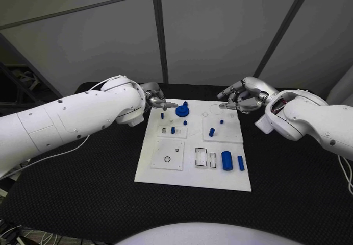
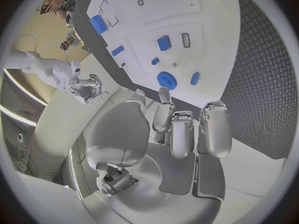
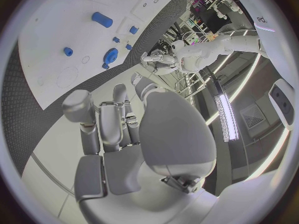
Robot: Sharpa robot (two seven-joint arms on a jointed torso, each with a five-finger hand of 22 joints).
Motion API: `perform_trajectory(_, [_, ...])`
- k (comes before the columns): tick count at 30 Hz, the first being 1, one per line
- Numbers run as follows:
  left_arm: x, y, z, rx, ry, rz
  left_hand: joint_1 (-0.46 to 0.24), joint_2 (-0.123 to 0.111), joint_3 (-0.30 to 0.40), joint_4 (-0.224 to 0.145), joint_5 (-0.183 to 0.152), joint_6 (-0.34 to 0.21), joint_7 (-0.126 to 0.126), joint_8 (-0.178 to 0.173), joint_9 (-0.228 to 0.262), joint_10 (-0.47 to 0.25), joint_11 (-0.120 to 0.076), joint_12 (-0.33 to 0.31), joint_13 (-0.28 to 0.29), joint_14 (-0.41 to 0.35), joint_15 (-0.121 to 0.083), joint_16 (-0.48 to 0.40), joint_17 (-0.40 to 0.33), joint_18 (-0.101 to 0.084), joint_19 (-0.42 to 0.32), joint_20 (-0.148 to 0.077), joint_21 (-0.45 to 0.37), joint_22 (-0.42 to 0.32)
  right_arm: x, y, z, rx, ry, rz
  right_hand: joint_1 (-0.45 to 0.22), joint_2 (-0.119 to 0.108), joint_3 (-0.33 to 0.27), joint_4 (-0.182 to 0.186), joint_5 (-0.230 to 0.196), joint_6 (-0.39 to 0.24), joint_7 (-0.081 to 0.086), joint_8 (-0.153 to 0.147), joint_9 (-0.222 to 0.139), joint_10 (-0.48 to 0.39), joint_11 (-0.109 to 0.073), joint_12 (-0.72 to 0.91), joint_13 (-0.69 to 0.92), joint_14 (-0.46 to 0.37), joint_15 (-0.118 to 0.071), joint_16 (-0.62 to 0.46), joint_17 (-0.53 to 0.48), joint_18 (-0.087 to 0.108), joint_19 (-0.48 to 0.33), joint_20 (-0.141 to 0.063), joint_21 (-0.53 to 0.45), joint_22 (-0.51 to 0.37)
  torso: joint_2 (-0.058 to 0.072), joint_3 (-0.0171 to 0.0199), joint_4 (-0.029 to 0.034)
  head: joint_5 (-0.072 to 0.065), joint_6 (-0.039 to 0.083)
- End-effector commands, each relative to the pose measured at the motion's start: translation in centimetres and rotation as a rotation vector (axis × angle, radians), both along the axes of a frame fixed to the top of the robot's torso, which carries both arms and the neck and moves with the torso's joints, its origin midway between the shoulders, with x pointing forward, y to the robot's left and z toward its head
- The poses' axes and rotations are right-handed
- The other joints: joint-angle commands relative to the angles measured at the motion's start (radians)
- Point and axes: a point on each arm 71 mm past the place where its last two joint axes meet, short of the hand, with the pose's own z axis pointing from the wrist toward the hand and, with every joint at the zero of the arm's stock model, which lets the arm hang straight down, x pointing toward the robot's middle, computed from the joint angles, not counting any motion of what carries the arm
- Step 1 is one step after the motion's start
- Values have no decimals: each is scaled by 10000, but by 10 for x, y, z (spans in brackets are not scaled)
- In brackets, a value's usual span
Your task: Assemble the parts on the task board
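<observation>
We are seeing a white task board [image 1: 166, 173] carrying blue parts [image 1: 226, 160], lying on a black textured table [image 1: 73, 194], flanked by silver hands [image 1: 156, 101].

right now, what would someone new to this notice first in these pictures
The white task board in the middle of the black table draws the eye, dotted with small blue parts; the biggest are a round blue gear near its far edge and a blue cylinder toward its near right. The left hand and right hand hover at the board's far corners, each holding nothing.
</observation>
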Motion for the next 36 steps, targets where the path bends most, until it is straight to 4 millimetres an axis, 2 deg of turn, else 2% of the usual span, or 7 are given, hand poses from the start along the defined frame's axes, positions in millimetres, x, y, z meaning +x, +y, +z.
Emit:
perform_trajectory(1, [9,4,0,620,996,-371,482,214,-53,-88,212,-178,92,-434,-459,-106,79,-128,394,985,139,-56,2412,38,-73,42,-78,546,0,2,1,-9,6,117,-86,-5,4,49,42,-70,8,-12,-12,-71,14,-43,-18,141,22,-64,219,2,-77,-10,-30,-7,-2,-3,-18,21,20])
perform_trajectory(7, [28,8,-4,1083,1614,-498,1365,535,-314,-444,546,-429,479,-1710,-2157,-122,390,-135,371,988,432,-51,2417,50,-91,257,-150,526,0,4,1,-2,8,138,-77,0,10,48,44,-70,7,-11,-12,-77,13,-50,-27,139,22,-67,219,2,-78,-9,-30,-4,2,-4,-30,37,85])
perform_trajectory(10, [35,9,-7,1268,1894,-527,1548,663,-381,-587,581,-350,498,-1866,-2521,-119,417,-116,378,988,426,-49,2419,48,-88,318,-155,536,0,4,1,0,2,148,-74,2,13,47,44,-70,6,-11,-12,-80,12,-53,-31,139,22,-69,218,2,-78,-9,-30,-3,5,-3,-20,45,116])
perform_trajectory(17, [47,8,-16,1663,2524,-529,1298,640,-798,-494,571,-224,531,-1938,-2926,-134,452,-99,383,983,462,-58,2410,57,-106,362,-185,529,0,6,1,-3,-10,162,-74,2,13,47,44,-70,6,-11,-12,-80,12,-53,-31,139,22,-69,218,2,-78,-9,-30,-3,8,-8,-9,62,136])
perform_trajectory(18, [48,8,-17,1699,2563,-499,1216,601,-907,-385,1820,-190,512,-1960,-3028,-151,434,-103,385,982,498,-57,2411,69,-115,324,-195,530,0,6,1,-4,-13,166,-74,2,13,47,44,-70,6,-11,-12,-80,12,-53,-31,139,22,-69,218,2,-78,-9,-30,-3,10,-9,-8,72,141])
perform_trajectory(20, [52,8,-19,1723,2500,-387,1083,474,-1131,-204,2645,-151,506,-1944,-3171,-152,441,-84,395,984,462,-50,2418,60,-111,359,-190,548,0,7,1,-6,-23,175,-70,4,15,46,46,-70,6,-11,-12,-80,12,-53,-32,138,22,-69,219,2,-79,-9,-30,-3,13,-6,-19,96,141])
perform_trajectory(36, [61,2,-22,1721,2331,-73,973,507,-1438,89,2735,69,402,-1515,-3073,-95,359,14,438,1018,400,50,2519,34,-29,328,-87,676,1,9,1,-23,-50,225,-61,7,20,44,49,-70,6,-10,-11,-82,10,-54,-35,138,22,-70,220,2,-80,-9,-31,-2,-1,-11,-4,91,78])
